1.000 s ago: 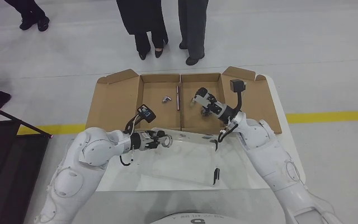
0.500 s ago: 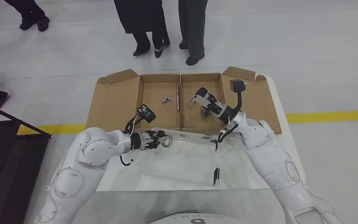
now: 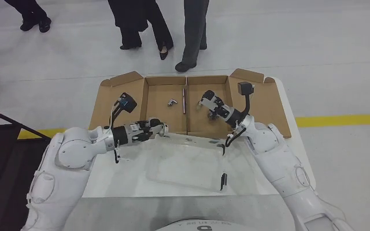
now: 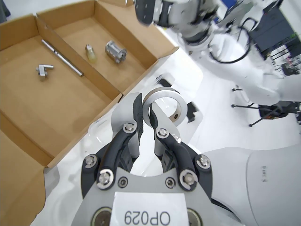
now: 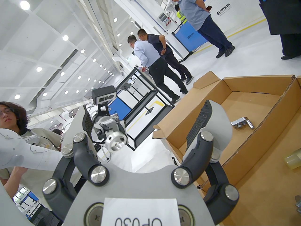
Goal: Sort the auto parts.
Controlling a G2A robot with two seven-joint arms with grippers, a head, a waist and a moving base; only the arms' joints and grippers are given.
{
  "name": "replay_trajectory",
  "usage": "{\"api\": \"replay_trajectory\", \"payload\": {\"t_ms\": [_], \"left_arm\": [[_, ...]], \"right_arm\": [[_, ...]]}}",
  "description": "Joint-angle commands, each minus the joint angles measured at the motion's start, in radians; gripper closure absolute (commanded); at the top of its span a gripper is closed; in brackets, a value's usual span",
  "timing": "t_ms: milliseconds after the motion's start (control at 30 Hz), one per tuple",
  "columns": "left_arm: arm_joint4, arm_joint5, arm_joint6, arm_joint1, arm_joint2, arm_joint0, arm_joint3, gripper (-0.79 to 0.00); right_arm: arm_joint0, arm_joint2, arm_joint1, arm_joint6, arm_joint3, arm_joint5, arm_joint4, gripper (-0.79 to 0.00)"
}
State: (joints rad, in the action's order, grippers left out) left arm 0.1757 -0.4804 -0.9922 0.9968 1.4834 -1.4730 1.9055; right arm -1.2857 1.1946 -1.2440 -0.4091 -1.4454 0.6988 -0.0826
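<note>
My left gripper [image 4: 146, 109] is shut on a metal ring [image 4: 164, 105] and holds it above the white table, just in front of the cardboard box [image 3: 165, 118]. In the top view that gripper [image 3: 160, 128] is at the front wall of the box's left compartment. An L-shaped bracket [image 3: 172, 102] and a thin rod [image 3: 184, 100] lie in the left compartment. A ribbed metal cylinder [image 4: 115, 51] and a small yellowish piece [image 4: 90, 52] lie in the right one. My right gripper [image 3: 209, 101] hangs open over the right compartment, with its fingers [image 5: 202, 118] spread wide and nothing between them.
Two small black parts sit on the edge of a clear tray on the table, one [image 3: 223, 181] toward the front and one [image 3: 222, 149] beside the box's front wall. The box flaps [image 3: 118, 104] lie folded out on both sides. People stand on the floor beyond the table.
My left arm has risen, lifting the ring higher near the box's front wall. The right arm has not moved.
</note>
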Motion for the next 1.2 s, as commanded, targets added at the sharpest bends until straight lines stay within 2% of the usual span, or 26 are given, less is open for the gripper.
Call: {"api": "replay_trajectory", "payload": {"t_ms": [0,200,333,467,700,967,1100,1167], "left_arm": [[-0.108,-0.014,-0.02,-0.001,-0.002,0.027,-0.027,0.0],[-0.354,-0.036,-0.072,0.007,-0.089,0.152,-0.135,0.0],[-0.437,-0.032,-0.062,0.018,-0.148,0.238,-0.219,0.0],[-0.561,-0.039,-0.051,0.031,-0.202,0.303,-0.304,0.0],[-0.826,-0.038,-0.147,0.059,-0.303,0.394,-0.431,0.0],[-0.86,-0.048,-0.139,0.083,-0.372,0.447,-0.51,0.0],[-0.811,-0.055,-0.21,0.08,-0.376,0.451,-0.505,0.0],[-0.811,-0.055,-0.21,0.08,-0.376,0.451,-0.505,0.0]], "right_arm": [[0.0,0.0,0.0,0.0,0.0,0.0,0.0,-0.785],[0.0,0.0,0.0,0.0,0.0,0.0,0.0,-0.785],[0.0,0.0,0.0,0.0,0.0,0.0,0.0,-0.785],[0.0,0.0,0.0,0.0,0.0,0.0,0.0,-0.785],[0.0,0.0,0.0,0.0,0.0,0.0,0.0,-0.785],[0.0,0.0,0.0,0.0,0.0,0.0,0.0,-0.785],[0.0,0.0,0.0,0.0,0.0,0.0,0.0,-0.785],[0.0,0.0,0.0,0.0,0.0,0.0,0.0,-0.785]]}}
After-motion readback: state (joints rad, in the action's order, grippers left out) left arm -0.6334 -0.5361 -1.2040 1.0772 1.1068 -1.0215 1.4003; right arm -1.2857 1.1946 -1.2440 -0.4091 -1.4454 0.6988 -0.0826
